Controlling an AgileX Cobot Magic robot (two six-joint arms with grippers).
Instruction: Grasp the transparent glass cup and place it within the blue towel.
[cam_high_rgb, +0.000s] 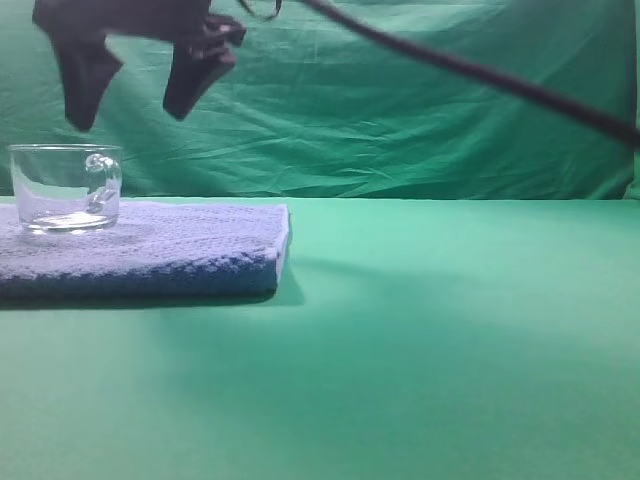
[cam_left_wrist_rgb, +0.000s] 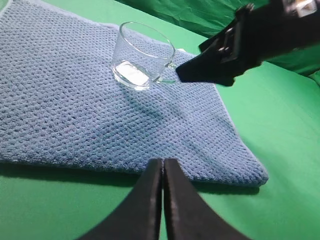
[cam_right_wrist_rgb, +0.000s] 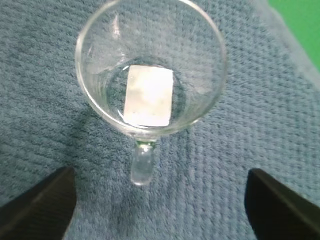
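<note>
Transparent glass cup (cam_high_rgb: 66, 187) stands upright on the blue towel (cam_high_rgb: 180, 250), near its far left part in the high view, handle toward the towel's middle. Placement looks done; cup is free, nothing touching it.

Right gripper (cam_high_rgb: 145, 75) hangs above and to one side of the cup, reaching across to the left side, its 2 fingers spread and empty. Right wrist view looks straight down into the cup (cam_right_wrist_rgb: 150, 67), fingertips (cam_right_wrist_rgb: 37, 205) wide apart on either side of the handle, clear of the glass. So the cup lies off to one side of the right gripper, axis vertical, and a straight lift should clear the rim.

Left gripper (cam_left_wrist_rgb: 162, 172) is low at the towel's (cam_left_wrist_rgb: 65, 110) near edge, jaws pressed together, holding nothing, well apart from the cup (cam_left_wrist_rgb: 142, 55).

No brands, labels or writing readable anywhere.
</note>
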